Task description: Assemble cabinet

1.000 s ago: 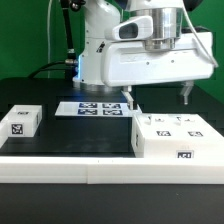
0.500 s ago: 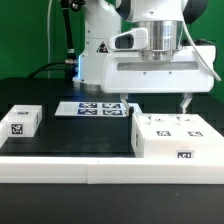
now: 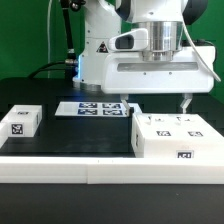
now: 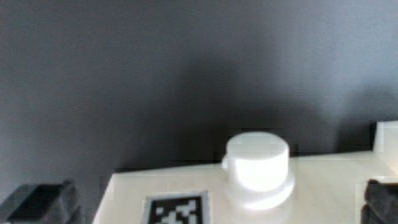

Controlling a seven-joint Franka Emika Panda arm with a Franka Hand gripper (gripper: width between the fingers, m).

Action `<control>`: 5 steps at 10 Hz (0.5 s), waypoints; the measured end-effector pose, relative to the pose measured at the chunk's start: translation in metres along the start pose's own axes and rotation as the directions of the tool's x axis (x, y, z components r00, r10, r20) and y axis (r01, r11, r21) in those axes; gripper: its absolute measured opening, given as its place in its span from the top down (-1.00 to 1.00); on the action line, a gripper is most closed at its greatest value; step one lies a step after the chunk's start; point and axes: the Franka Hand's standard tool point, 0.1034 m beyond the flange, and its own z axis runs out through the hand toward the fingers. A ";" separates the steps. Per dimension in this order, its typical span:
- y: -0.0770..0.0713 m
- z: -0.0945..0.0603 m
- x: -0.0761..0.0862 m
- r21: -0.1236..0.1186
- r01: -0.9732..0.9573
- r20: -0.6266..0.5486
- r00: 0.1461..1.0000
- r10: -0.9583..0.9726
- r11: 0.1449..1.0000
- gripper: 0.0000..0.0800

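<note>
The end effector hangs over the back edge of the cabinet, with its two fingers spread wide and nothing between them. The cabinet, a white box with black-and-white square tags on its top and front, sits on the dark table toward the exterior view's right, near the front edge. In the wrist view, a short round white stub, perhaps a peg or knob, stands upright on the cabinet's top just beside one tag, between the two fingers and touching neither. A small white tagged block lies well apart at the exterior view's left. The marker board lies flat behind, near the arm's base.
</note>
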 end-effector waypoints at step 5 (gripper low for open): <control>-0.010 0.029 -0.011 0.008 0.017 -0.012 1.000 -0.017 1.000 -0.99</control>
